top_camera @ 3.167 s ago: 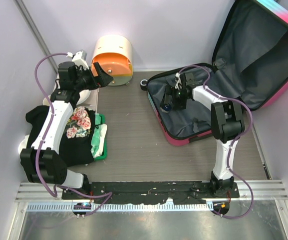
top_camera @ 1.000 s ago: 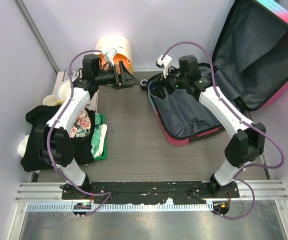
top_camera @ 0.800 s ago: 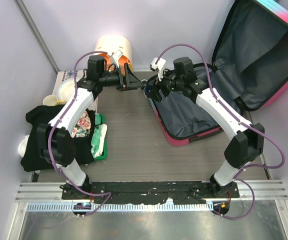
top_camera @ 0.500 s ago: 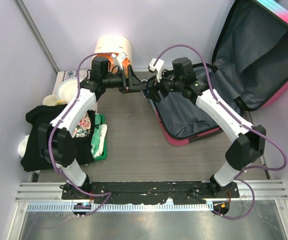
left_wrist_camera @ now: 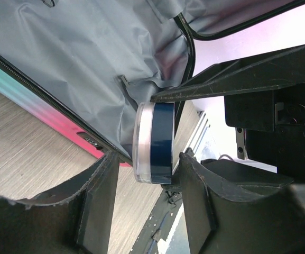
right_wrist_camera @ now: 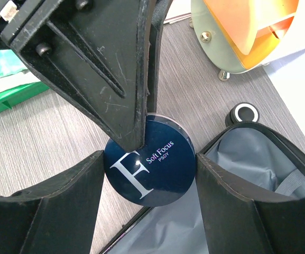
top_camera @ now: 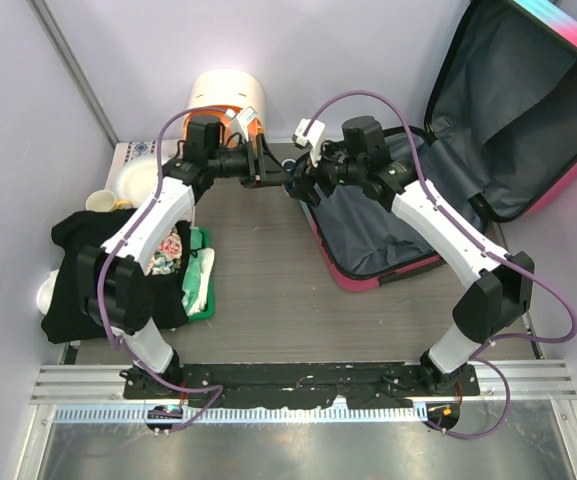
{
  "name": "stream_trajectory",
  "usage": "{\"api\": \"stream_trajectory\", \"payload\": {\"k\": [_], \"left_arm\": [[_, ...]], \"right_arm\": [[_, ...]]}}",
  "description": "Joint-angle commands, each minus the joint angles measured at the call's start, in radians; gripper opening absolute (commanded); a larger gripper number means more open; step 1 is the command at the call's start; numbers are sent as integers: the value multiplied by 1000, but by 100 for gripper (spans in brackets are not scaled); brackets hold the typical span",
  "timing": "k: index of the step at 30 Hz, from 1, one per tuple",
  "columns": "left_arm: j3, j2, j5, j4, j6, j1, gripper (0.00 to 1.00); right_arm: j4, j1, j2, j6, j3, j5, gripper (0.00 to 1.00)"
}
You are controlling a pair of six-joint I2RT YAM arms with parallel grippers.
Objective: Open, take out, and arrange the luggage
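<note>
Now that my left claw (top_camera: 271,172) has crossed to the open luggage (top_camera: 528,110) on the table's (top_camera: 258,290) right, narrowing around the blue compact (left_wrist_camera: 155,143) my right claw (top_camera: 306,180) grips, I judge a handover imminent.

The luggage (top_camera: 368,232) presents a hard, smooth pink-and-turquoise plastic shell and a thin grey cloth lining, creased and faintly sheeny. The compact case (right_wrist_camera: 149,168) has a high-gloss navy lid with printed white lettering and a clear plastic rim (seen edge-on from the left wrist), while the fingers (right_wrist_camera: 46,211) of the right gripper (right_wrist_camera: 149,159) are matt black plastic, scuffed and scratched. The table (right_wrist_camera: 46,135) shows a matt grey wood-grain finish; the drawer box (right_wrist_camera: 252,21) is smooth cream and orange plastic.
</note>
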State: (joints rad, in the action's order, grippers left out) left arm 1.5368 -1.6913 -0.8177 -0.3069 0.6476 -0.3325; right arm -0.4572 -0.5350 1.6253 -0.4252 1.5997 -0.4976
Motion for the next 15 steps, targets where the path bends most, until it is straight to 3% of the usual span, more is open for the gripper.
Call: {"api": "stream_trajectory", "payload": {"k": [1,7,9,11,15], "left_arm": [[3,-1,-18,28,6,-10,49],[-15,8,-21,78,52,-2,20],[-40,18,-21,133,90,10,4],[-67,27,-21,198,159,44,0],[-37,39,-11,218,172,119,0]], "right_arm": [[37,-13,-58,-24,16,16,40],[38,-17,-59,-30,19,17,42],[45,-17,-65,-26,14,27,63],[58,-16,-73,0,8,42,86],[91,-13,-111,28,-9,108,88]]}}
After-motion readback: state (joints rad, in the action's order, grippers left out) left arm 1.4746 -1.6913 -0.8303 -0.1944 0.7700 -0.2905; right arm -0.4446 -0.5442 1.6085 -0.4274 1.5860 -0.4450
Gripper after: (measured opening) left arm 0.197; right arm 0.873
